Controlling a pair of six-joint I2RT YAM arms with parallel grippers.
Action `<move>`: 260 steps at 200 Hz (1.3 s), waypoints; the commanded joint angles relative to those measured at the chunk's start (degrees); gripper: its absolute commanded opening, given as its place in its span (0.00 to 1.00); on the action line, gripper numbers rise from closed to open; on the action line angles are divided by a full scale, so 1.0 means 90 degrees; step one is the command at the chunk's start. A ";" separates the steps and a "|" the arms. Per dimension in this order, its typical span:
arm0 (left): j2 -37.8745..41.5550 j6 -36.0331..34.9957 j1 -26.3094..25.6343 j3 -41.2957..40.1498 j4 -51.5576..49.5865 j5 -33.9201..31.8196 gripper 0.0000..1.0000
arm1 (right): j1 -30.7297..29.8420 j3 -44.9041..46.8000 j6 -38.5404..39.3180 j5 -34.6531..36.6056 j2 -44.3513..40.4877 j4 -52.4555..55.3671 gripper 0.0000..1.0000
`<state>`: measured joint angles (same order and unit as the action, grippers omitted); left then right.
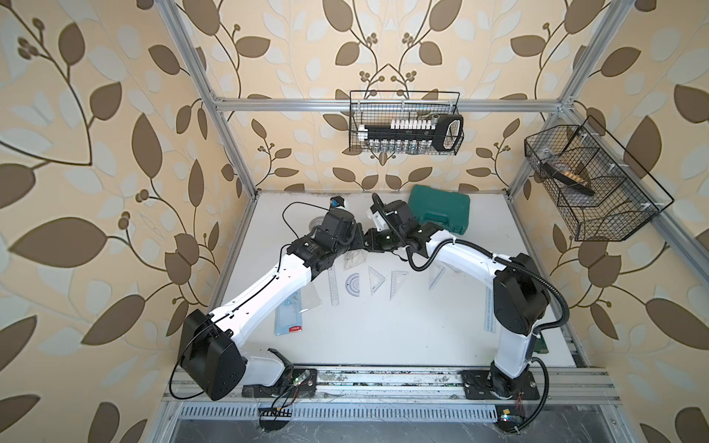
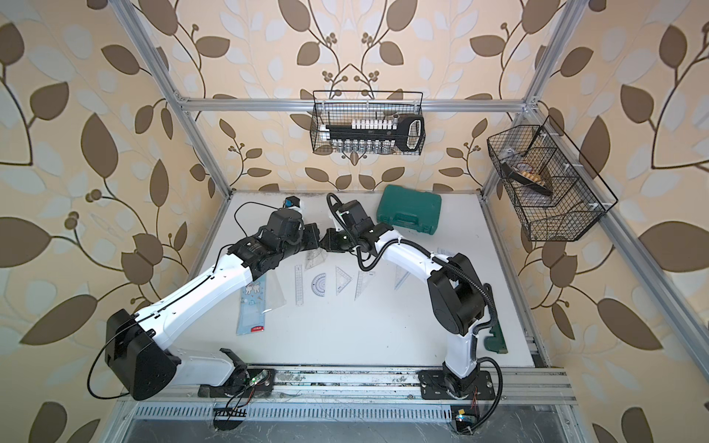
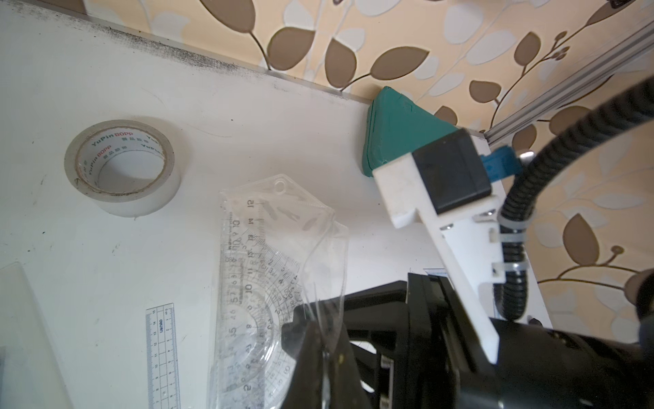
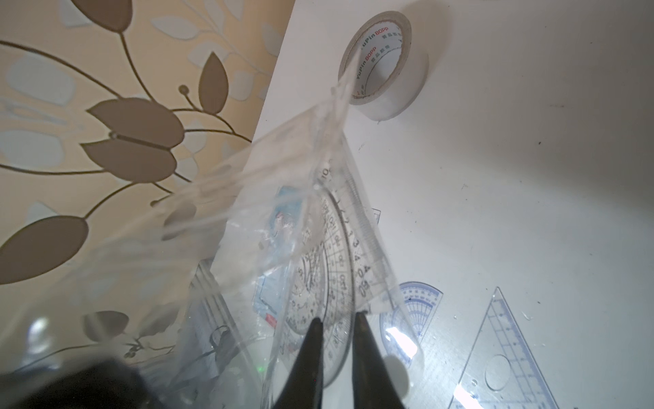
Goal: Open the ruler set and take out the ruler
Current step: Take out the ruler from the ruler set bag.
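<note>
The ruler set (image 3: 254,255) is a clear plastic pouch with a straight ruler and a protractor inside, held up above the back middle of the table between both arms. My left gripper (image 3: 325,318) is shut on the pouch's loose clear flap. My right gripper (image 4: 338,318) meets it from the other side. Its fingers stand a narrow gap apart with the pouch's clear ruler stack (image 4: 329,248) between them. In a top view the two grippers almost touch, left (image 1: 358,239) and right (image 1: 370,242), and the pouch's lower corner (image 1: 351,260) hangs below them.
Loose on the table in front lie a ruler (image 1: 334,285), a protractor (image 1: 356,284) and set squares (image 1: 376,280). A second pack (image 1: 289,314) lies under the left arm. A tape roll (image 3: 120,166) and a green case (image 1: 439,209) sit at the back, with wire baskets (image 1: 406,122) on the walls.
</note>
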<state>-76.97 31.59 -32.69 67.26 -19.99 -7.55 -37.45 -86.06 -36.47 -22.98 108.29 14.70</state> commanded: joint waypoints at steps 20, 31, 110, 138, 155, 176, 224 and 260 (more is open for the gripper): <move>0.0184 -0.0001 -0.0058 0.0018 0.0342 -0.0040 0.00 | -0.0019 -0.0042 -0.0059 -0.0130 -0.0074 -0.0075 0.06; 0.0169 -0.0014 -0.0059 0.0021 0.0309 -0.0049 0.00 | -0.0024 -0.0100 -0.0064 -0.0112 -0.0064 -0.0082 0.04; -0.0353 -0.0116 -0.0059 0.0273 0.0137 -0.0402 0.00 | 0.0213 -0.0049 0.0012 0.0207 -0.0666 0.0070 0.00; -0.0578 -0.0112 -0.0059 0.0421 0.0134 -0.0422 0.00 | 0.0376 0.0168 0.0140 0.0365 -0.1036 0.0229 0.00; -0.0579 -0.0138 -0.0054 0.0493 0.0093 -0.0547 0.00 | 0.0516 0.0359 0.0186 0.0385 -0.1277 0.0280 0.00; -0.0776 -0.0257 -0.0044 0.0594 -0.0047 -0.0873 0.00 | 0.0714 0.0592 0.0295 0.0400 -0.1620 0.0411 0.00; -0.0671 -0.0489 0.0156 0.0591 -0.0308 -0.1210 0.00 | 0.1122 0.1206 0.0475 0.0352 -0.2331 0.0613 0.00; -0.0280 -0.0609 0.0331 0.0392 -0.0493 -0.1187 0.00 | 0.1590 0.1240 0.0553 -0.0228 -0.1789 0.0417 0.00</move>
<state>-83.79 28.23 -30.83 70.87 -23.20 -16.38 -25.61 -75.81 -32.93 -21.02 88.49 19.03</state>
